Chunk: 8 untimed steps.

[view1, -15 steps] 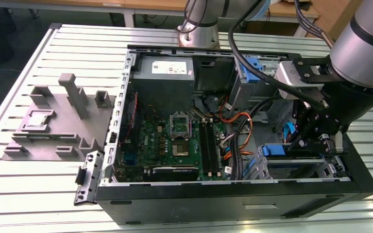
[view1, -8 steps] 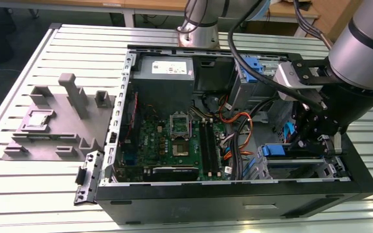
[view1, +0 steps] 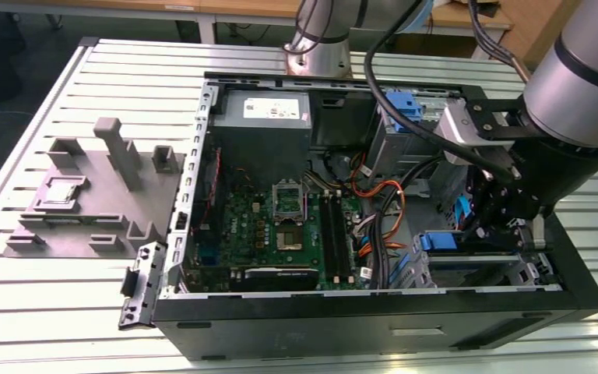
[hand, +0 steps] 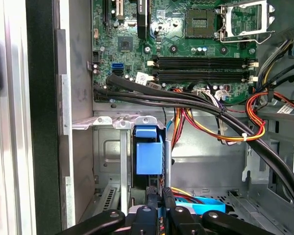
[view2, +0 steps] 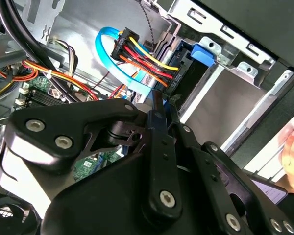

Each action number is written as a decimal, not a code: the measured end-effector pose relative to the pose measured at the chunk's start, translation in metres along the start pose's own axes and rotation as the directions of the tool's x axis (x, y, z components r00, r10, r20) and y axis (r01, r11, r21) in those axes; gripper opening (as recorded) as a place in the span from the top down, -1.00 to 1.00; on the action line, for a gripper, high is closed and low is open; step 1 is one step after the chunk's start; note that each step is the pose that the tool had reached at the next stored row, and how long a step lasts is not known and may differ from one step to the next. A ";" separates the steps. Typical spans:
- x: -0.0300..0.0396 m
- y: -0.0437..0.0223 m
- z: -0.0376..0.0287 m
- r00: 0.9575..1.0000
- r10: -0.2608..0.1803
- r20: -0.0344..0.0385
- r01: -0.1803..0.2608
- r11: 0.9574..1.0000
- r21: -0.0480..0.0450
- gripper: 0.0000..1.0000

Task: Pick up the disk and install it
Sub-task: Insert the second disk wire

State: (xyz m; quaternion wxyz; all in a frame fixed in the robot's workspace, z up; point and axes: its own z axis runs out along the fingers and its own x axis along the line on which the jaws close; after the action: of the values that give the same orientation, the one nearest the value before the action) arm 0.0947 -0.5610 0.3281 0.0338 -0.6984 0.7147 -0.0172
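The claw (view1: pixel 498 226) hangs inside the open computer case (view1: pixel 382 312), fingers nearly closed. It seems clenched on the disk (hand: pixel 149 155), standing edge-up in the drive cage (hand: pixel 108 122)

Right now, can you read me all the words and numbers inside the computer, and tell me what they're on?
Green motherboard: "DELL".
White sticker on the grey power-supply box: print too small to read.
White label on the motherboard: blurred.
Black cable plug: white print too small to read.
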 end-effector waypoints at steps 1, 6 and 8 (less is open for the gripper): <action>0.0000 0.0000 0.0002 1.000 0.000 0.000 0.000 1.000 0.000 0.68; -0.0001 -0.0001 -0.0014 1.000 0.000 0.001 0.000 1.000 0.000 0.53; -0.0001 -0.0002 -0.0038 1.000 0.000 0.001 0.000 1.000 -0.001 0.53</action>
State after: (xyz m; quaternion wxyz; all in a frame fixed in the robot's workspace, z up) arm 0.0947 -0.5610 0.3320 0.0336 -0.6984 0.7147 -0.0165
